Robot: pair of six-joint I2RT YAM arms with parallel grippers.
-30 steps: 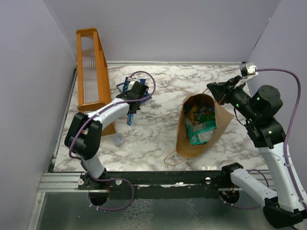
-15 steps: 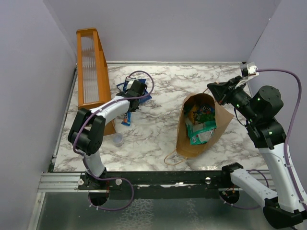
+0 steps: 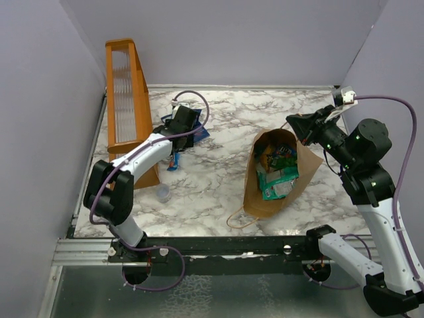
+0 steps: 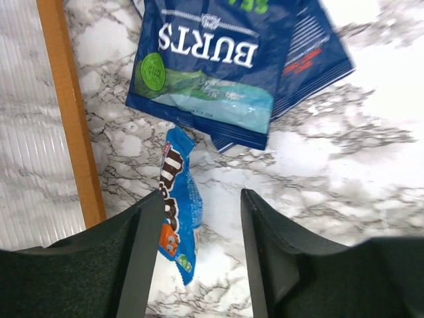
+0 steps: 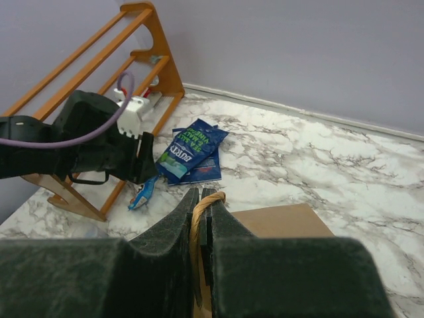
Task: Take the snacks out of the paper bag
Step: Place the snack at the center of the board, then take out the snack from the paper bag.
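On the marble table's (image 3: pixel 218 172) far left, beside the orange rack (image 3: pixel 126 99), the left gripper (image 4: pixel 202 199) hangs with fingers spread and nothing between them. A small blue candy packet (image 4: pixel 179 192) lies flat under it, just beside two dark blue crisp packets (image 4: pixel 205 66) (one overlapping the other). Over on the right, the right gripper (image 5: pixel 201 199) is pinched tight on the paper bag's (image 3: pixel 254 199) cord handle (image 5: pixel 213 195), the bag's mouth gaping with green and teal snacks (image 3: pixel 277 175) inside.
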